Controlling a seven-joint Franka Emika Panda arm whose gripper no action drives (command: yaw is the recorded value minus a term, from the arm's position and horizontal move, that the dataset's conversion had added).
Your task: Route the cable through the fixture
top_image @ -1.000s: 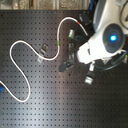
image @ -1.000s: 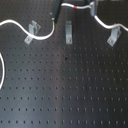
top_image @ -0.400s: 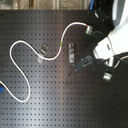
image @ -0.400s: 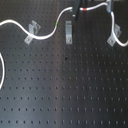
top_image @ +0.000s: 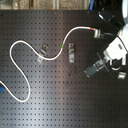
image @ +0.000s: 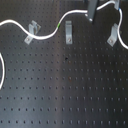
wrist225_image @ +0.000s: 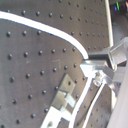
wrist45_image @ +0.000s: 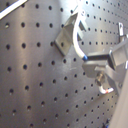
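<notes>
**Cable draped past the clips, arm off to one side**

While the white cable (top_image: 30, 50) snakes across the black perforated breadboard (top_image: 50, 110), we see it from above in the second exterior view. It loops at the second exterior view's left, runs beside a small metal clip (top_image: 43, 53), and rises past a second clip (top_image: 72, 52). A green band (top_image: 62, 46) sits just before that clip, and a red band (top_image: 94, 31) marks the cable near its far end.

In the first exterior view the cable (image: 45, 35) passes the first clip (image: 32, 31). The green band (image: 60, 24) lies beside the middle clip (image: 68, 33), and a third clip (image: 114, 34) stands apart toward the first exterior view's right.

The gripper (top_image: 95, 69) hangs near the second exterior view's right, close to the cable's red-banded end. We cannot tell how far its jaws are parted. Both wrist views show a thin white strand close by the fingers (wrist45_image: 97, 62), but a grasp is not clear.

To do this step well, we judge the cable should be gripped close to the green band. It should then be lowered squarely into the middle clip's slot with some slack kept, so the first clip's stretch is not dragged out.
</notes>
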